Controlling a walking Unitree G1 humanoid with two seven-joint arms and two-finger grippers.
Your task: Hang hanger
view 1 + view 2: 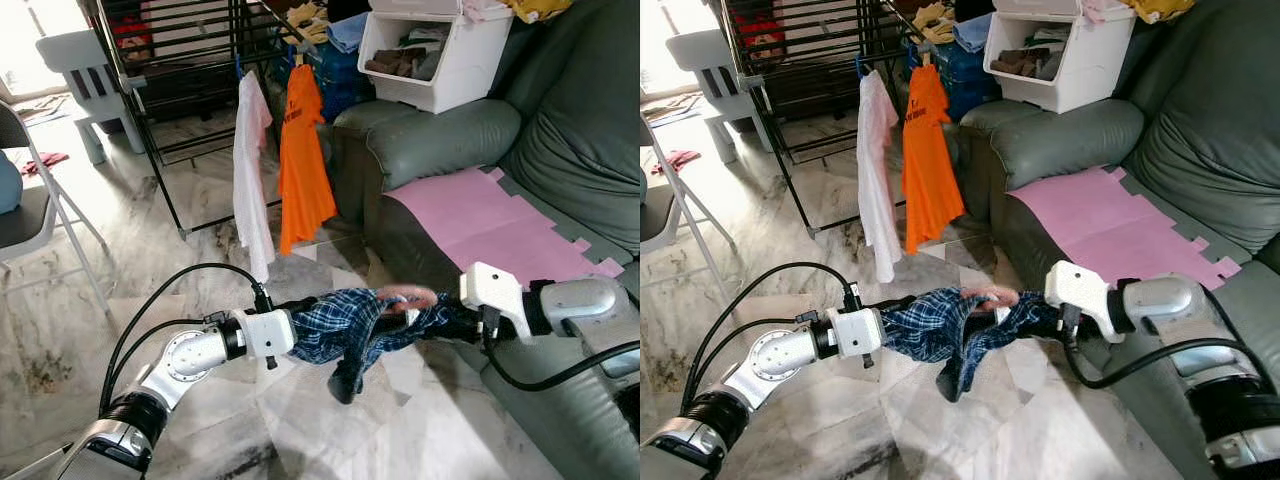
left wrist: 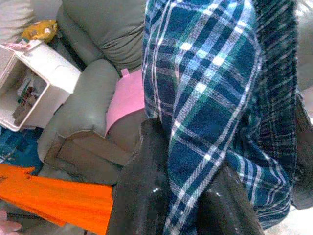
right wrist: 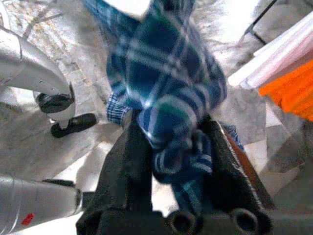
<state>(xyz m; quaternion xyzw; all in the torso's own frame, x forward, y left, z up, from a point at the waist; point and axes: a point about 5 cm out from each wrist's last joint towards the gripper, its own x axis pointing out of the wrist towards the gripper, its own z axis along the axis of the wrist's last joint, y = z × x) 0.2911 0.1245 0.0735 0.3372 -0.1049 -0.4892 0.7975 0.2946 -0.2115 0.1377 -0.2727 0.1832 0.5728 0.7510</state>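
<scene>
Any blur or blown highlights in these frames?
Left eye view: sharp, window glare blown out at top left. Left wrist view: plaid shirt crisp, sofa behind soft. Right wrist view: the shirt smeared and out of focus, bright patches washing out the marble floor.

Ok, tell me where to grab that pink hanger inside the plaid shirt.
Take the pink hanger at its exposed curved top, coming from above: the rest is buried in the plaid shirt, which both the left pincer and right pincer already clamp from either end.
</scene>
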